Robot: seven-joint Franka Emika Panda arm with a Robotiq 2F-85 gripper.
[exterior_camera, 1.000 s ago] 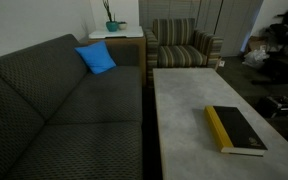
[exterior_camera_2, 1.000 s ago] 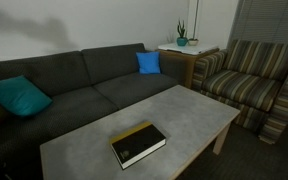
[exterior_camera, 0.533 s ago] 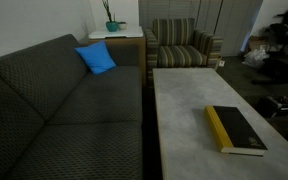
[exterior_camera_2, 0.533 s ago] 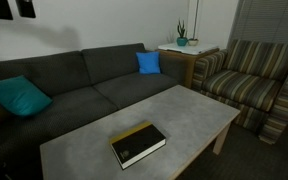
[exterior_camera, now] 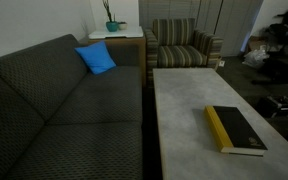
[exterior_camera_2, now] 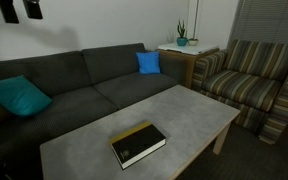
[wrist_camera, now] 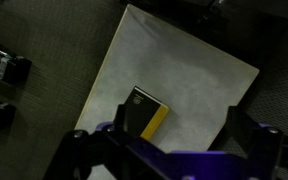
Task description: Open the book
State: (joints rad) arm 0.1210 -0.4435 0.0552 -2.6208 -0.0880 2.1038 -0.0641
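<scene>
One book (exterior_camera: 236, 130), closed, lies flat with its black cover up near one end of the single coffee table (exterior_camera: 184, 100). Its long axis runs along the table's length, and its yellow spine faces the one sofa (exterior_camera: 64, 100). In the wrist view the tool (wrist_camera: 159, 140) hangs high above, fingers spread wide, holding nothing.

The table (exterior_camera: 184, 110) has a matt, pale grey top, mottled like concrete. At its four o'clock the book (exterior_camera: 237, 131) shows a smooth black cover and a yellow spine. The sofa (exterior_camera: 64, 110) at nine o'clock wears coarse, dotted woven cloth. The blue cushion (exterior_camera: 96, 58) looks smoother. The armchair (exterior_camera: 184, 48) at twelve is striped fabric.
</scene>
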